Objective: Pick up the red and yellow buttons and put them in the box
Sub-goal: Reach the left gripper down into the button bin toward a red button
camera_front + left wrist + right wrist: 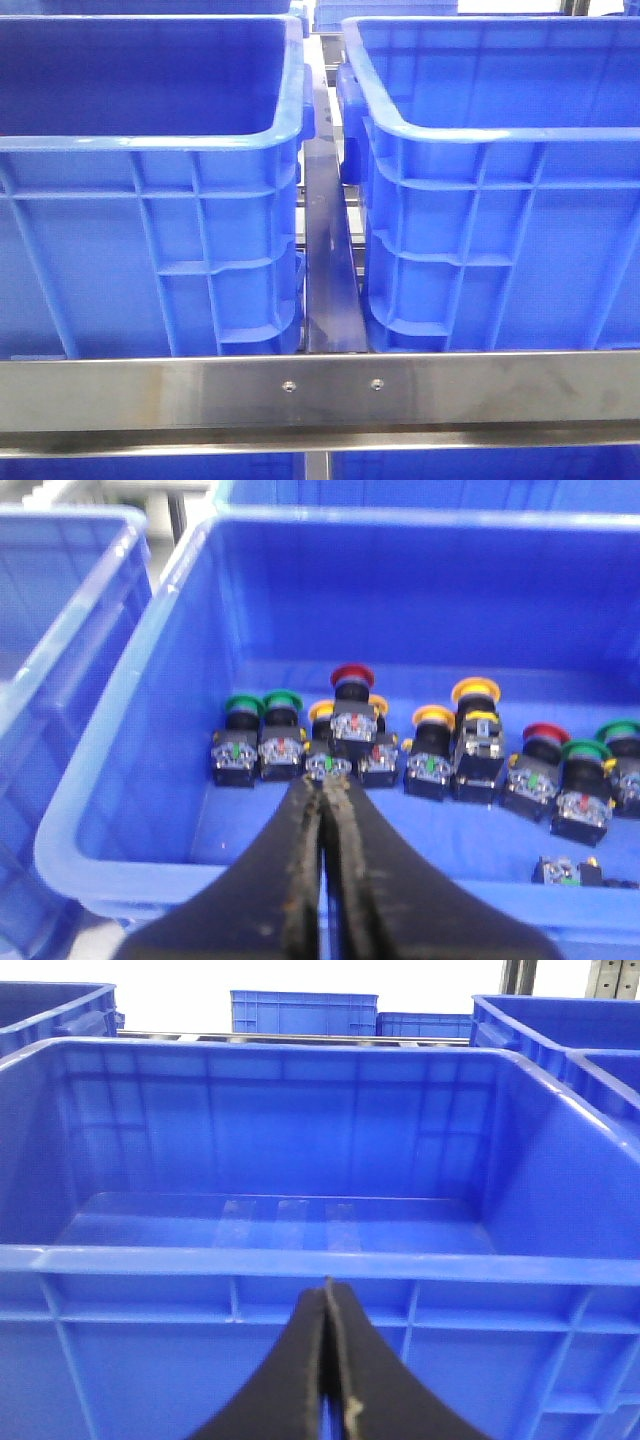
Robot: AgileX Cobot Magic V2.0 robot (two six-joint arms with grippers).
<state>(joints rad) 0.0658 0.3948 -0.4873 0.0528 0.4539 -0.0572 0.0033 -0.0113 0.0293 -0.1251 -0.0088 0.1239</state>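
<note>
Two large bright blue plastic crates with ribbed outer walls fill my front view, the left crate (pixel 150 180) and the right crate (pixel 500 180) side by side with a dark metal rail (pixel 330 270) in the gap between them and a brushed steel crossbar (pixel 320 392) running across in front. Neither arm shows in that view. On my left wrist camera, the left gripper (pixel 322 785) has its black fingers (pixel 300 880) pressed together with nothing between them, poised above the near rim of a blue crate (pixel 130 855) that holds a row of push-button switches on its floor. Among them I see a red-capped button (pixel 352 676), another red-capped one (pixel 546 736), several yellow-capped buttons (pixel 475 691) and some green-capped buttons (pixel 280 700). On my right wrist camera, the right gripper (pixel 327 1290) also has its fingers (pixel 300 1380) closed on nothing, sitting just outside the near wall of a blue crate (pixel 300 1260) whose smooth floor shows no items.
</note>
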